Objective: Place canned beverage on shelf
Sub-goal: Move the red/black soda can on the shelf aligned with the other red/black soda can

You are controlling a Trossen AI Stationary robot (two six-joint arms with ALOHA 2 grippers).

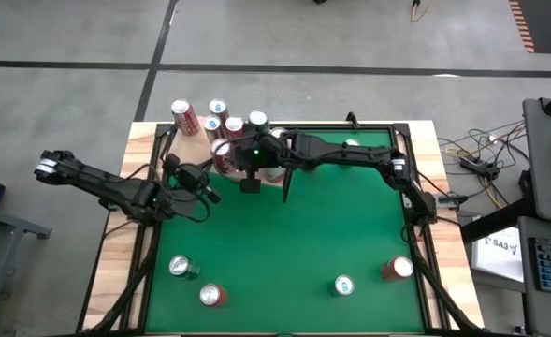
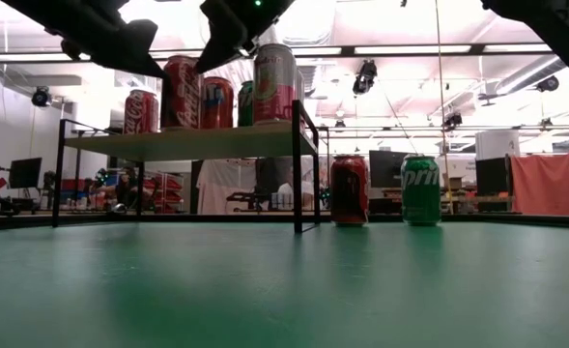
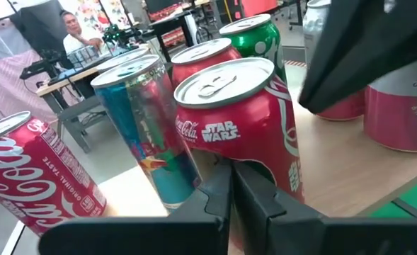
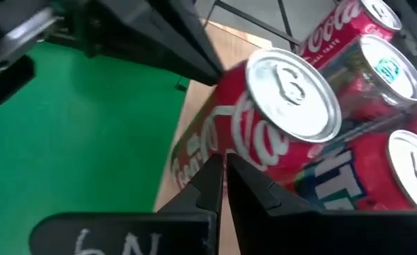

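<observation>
Both of your grippers sit up at the shelf [image 2: 192, 142], the pale wood board on dark legs at the table's far left corner. Your left gripper [image 3: 231, 185] is clenched with nothing between its fingers, its tips right against the red Coca-Cola Star Wars can [image 3: 238, 120], which stands upright on the shelf near its edge. Your right gripper [image 4: 222, 172] is also clenched and empty, poised just above that same can from the other side. Around it you have a blue can [image 3: 148, 127], a green can [image 3: 256, 39] and more red cans on the board. Down on the green table [image 1: 303, 234], four cans wait along the near edge, including a Sprite can [image 2: 420, 190] and a dark red can [image 2: 349, 190].
</observation>
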